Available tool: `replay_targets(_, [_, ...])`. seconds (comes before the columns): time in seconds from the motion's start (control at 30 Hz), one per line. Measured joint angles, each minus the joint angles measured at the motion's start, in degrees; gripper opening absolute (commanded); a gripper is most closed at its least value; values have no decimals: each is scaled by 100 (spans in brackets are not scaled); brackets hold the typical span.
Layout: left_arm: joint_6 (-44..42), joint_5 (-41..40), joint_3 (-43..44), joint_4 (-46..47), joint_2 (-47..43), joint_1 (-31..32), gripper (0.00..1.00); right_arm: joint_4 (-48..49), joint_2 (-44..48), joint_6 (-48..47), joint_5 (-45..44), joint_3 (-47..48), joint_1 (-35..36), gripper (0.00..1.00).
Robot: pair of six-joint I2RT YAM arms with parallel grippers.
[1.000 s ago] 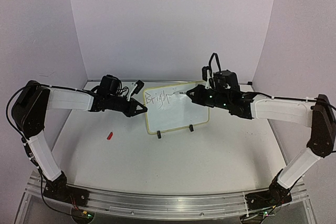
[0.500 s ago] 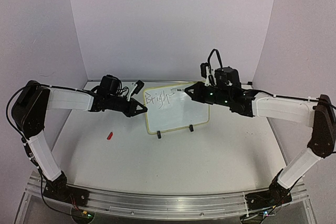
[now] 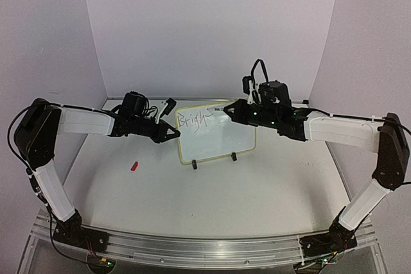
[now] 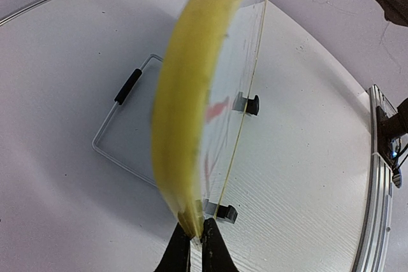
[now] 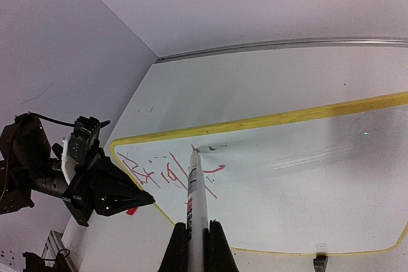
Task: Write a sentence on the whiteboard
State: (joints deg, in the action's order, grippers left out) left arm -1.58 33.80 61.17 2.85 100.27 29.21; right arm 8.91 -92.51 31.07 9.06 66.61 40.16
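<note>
Yellow-rimmed whiteboard [image 3: 218, 138] stood widthways, left pincer [image 3: 176, 134] clamped on its edge, right pincer [image 3: 228, 112] gripped white marker [image 5: 195, 186], tip toward board.

Soft, even light from above fills the overhead view. The walls [image 3: 212, 30] carry a cool lilac cast, and the bench [image 3: 225, 190] shows only faint, diffuse shadows. That view is slightly grainy. In the left wrist view, the whiteboard [image 4: 185, 125] rim just ahead of the left jaws is smeared out of focus and bowed by lens distortion. Ahead of the right jaws the marker [image 5: 196, 189] looks sharp, with a dull sheen on the board beyond its tip.
</note>
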Motion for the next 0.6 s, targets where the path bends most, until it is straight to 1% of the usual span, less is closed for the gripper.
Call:
replay_targets(0.3, [4,-3,0,0,0,0,0,-48,0,69,46,-305,0,0])
replay_targets(0.6, [2,-2,0,1,2,0,0,-149,24,59,-14,-332,0,0])
